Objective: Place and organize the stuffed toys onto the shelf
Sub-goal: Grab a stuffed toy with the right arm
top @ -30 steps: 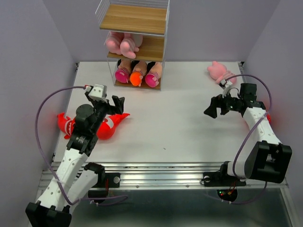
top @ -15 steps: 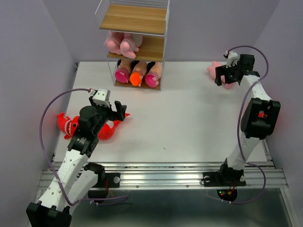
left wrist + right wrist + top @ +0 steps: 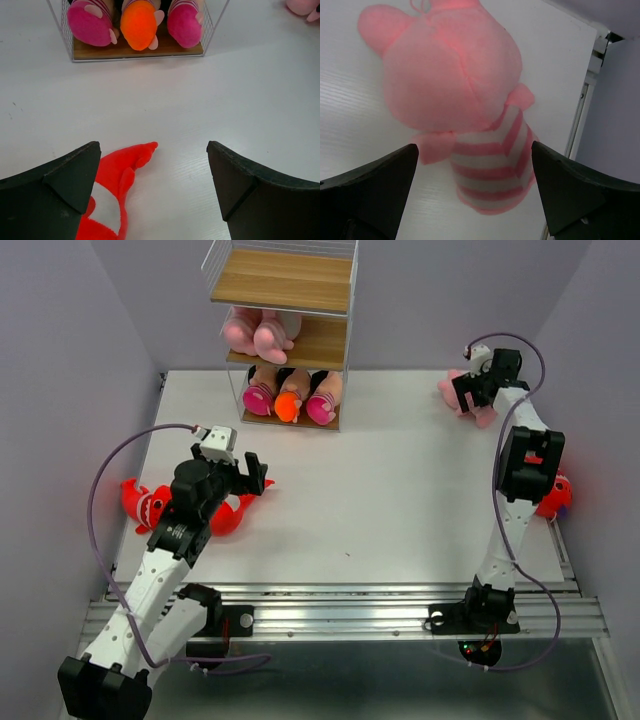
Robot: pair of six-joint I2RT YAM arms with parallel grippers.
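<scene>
The shelf (image 3: pixel 285 280) stands at the back centre. Its middle tier holds pink animals (image 3: pixel 258 335) and its bottom tier holds three dolls (image 3: pixel 290 400), which also show in the left wrist view (image 3: pixel 137 22). Red shark plush (image 3: pixel 145 505) lies at the left, partly under my left arm, with its tail (image 3: pixel 117 175) beside my left finger. My left gripper (image 3: pixel 250 475) (image 3: pixel 155 185) is open and empty, well above the table. A pink striped-body animal (image 3: pixel 458 390) (image 3: pixel 455 85) lies at the far right. My right gripper (image 3: pixel 468 395) (image 3: pixel 475 190) is open, its fingers either side of the striped body.
Another red toy (image 3: pixel 556 496) lies at the table's right edge behind my right arm. The shelf's top board is bare. Purple walls close in on the left, back and right. A metal rail (image 3: pixel 340 605) runs along the near edge.
My right arm has swung from the middle right of the table to the far right corner, over the pink animal. My left gripper has come down slightly over the shark's tail.
</scene>
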